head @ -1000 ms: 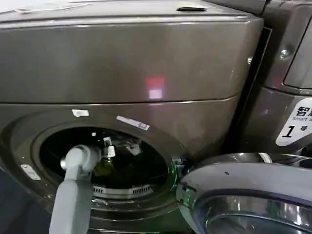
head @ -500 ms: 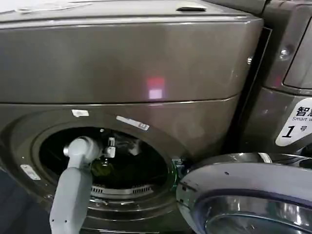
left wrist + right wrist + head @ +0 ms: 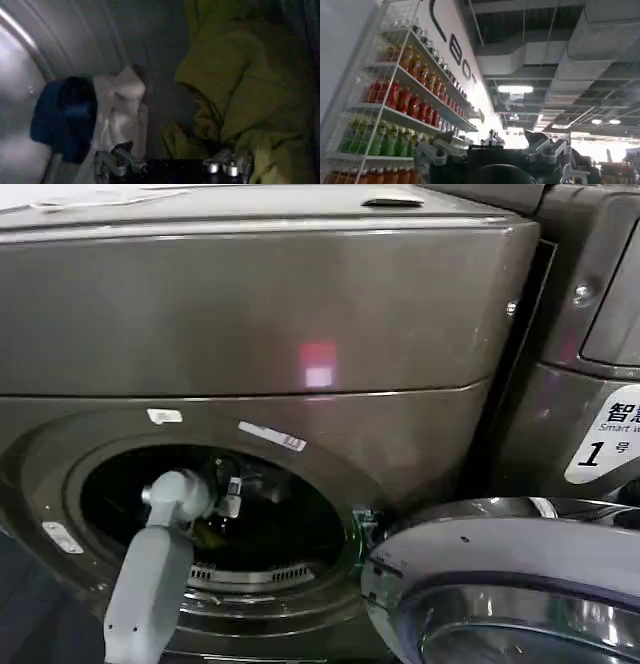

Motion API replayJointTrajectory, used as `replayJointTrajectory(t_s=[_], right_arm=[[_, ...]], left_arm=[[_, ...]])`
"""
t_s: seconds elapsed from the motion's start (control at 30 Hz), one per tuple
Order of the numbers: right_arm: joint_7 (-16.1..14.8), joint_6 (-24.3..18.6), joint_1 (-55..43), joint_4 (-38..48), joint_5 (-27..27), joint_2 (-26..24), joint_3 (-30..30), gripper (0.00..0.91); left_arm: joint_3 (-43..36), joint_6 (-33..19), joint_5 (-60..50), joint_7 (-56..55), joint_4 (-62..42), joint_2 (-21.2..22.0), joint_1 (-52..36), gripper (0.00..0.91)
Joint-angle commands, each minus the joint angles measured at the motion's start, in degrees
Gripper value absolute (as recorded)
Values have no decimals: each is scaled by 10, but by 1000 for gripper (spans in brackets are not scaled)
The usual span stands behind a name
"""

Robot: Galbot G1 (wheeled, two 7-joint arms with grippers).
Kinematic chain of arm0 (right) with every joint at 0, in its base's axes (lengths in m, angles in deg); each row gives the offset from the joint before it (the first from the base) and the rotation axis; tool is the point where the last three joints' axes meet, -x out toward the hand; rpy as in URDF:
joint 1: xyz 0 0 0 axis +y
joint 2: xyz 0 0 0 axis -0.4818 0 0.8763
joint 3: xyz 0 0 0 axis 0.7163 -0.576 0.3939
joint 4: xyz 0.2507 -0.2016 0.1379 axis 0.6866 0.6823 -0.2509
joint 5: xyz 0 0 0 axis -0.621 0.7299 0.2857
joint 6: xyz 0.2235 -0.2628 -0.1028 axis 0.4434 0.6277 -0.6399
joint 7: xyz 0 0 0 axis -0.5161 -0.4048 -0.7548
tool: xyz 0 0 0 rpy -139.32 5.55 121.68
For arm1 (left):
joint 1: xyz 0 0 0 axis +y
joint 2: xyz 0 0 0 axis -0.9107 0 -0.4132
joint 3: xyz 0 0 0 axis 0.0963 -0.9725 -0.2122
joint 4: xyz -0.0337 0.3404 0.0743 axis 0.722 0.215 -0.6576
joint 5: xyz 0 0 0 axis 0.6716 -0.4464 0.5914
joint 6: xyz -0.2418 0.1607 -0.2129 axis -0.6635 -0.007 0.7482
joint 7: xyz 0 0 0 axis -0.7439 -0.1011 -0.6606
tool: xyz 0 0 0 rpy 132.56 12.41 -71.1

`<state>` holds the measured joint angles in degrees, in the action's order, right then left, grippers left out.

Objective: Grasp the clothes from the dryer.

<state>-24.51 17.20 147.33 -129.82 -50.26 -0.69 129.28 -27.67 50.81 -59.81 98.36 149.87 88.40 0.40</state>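
Observation:
The dryer [image 3: 260, 314] is a bronze-grey machine with its round porthole [image 3: 215, 509] open. My left arm reaches through the porthole, and the left gripper [image 3: 230, 492] is inside the dark drum. In the left wrist view the left gripper [image 3: 170, 165] is open, its fingertips [image 3: 131, 159] wide apart with nothing between them. The clothes lie on the drum wall beyond it: a dark navy piece [image 3: 62, 117], a white-grey piece [image 3: 120, 107] and a large yellow-green piece [image 3: 235, 85], which also shows under the gripper [image 3: 210, 532]. My right gripper [image 3: 490, 146] is open and empty, pointing up at the room.
The dryer's round door [image 3: 500, 584] hangs open at the lower right, close to the porthole. A similar machine [image 3: 590, 334] with a white "1" sticker [image 3: 605, 446] stands to the right. Shelves of bottles [image 3: 395, 110] stand near the right gripper.
My left arm has shifted a little to the right and reached deeper into the drum. The gripper has moved further in toward the clothes.

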Motion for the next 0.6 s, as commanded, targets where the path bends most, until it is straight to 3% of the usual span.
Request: replayJointTrajectory(t_s=[0.03, 0.07, 0.6], right_arm=[[0, 0, -1, -2, 0, 1, -2, 907], [0, 0, -2, -2, 0, 1, -3, 907], [2, -2, -4, 1, 16, 0, -4, 907]], left_arm=[[-4, 6, 9, 3, -38, -1, -2, 114], [-4, 5, 9, 3, -40, -1, -2, 0], [-15, -1, 39, 3, -52, 16, -17, 0]])
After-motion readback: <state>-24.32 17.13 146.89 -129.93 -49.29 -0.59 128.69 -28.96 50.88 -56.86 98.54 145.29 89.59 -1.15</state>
